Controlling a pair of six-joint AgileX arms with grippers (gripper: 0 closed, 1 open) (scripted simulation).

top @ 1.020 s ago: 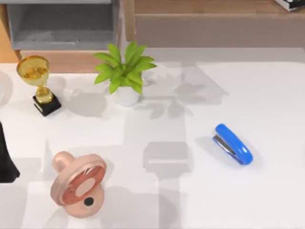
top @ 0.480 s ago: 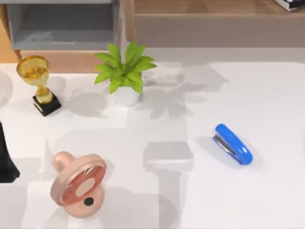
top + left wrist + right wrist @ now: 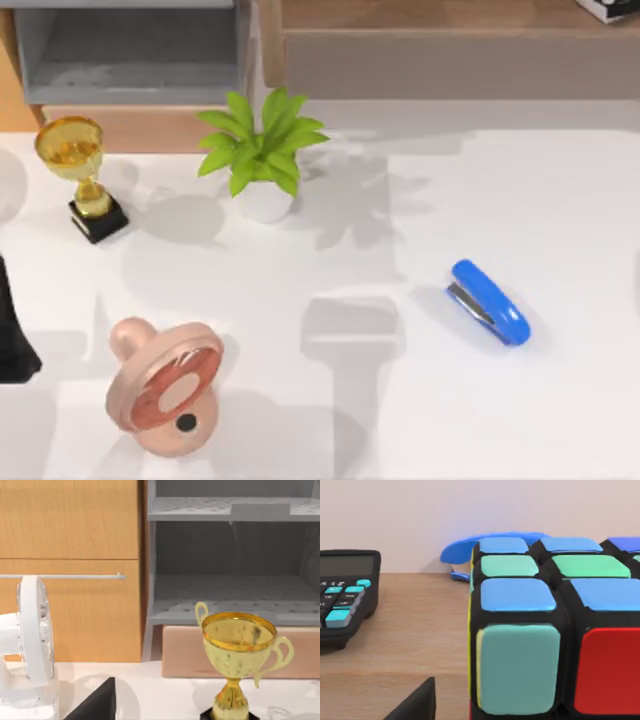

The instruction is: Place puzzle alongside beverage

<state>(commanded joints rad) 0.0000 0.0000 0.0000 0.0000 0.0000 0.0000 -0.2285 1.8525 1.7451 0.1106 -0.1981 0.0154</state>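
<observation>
White tabletop (image 3: 560,200) runs wide under the top view, backed by a wooden counter (image 3: 440,15) and a grey shelf unit (image 3: 130,50). Ahead of the left gripper (image 3: 95,705), that shelf unit's open compartments face it, with a gold trophy (image 3: 240,650) standing close in front and a white fan (image 3: 30,630) beside it. A white pot (image 3: 265,202) holds a leafy green plant (image 3: 262,150).

The left arm (image 3: 12,340) is parked at the table's left edge, near a pink round fan (image 3: 165,385). A blue stapler (image 3: 488,302) lies right of the middle. The stretch between the pink fan and the stapler carries only a blocky shadow, and the right edge has open white surface around it.

Directly in front of the right gripper (image 3: 415,705), very near, sits the puzzle (image 3: 545,640) over a wooden surface (image 3: 410,645). It is a black-framed cube of rounded square tiles: blue and green on top, pale teal and red on the nearer face, a thin yellow strip along one corner edge. Beyond it shows the blue stapler's curve, and off to one side, well apart, a black calculator (image 3: 345,595) with teal keys.

For either gripper, how far open it is, and whether the right one has hold of the puzzle, cannot be told.
</observation>
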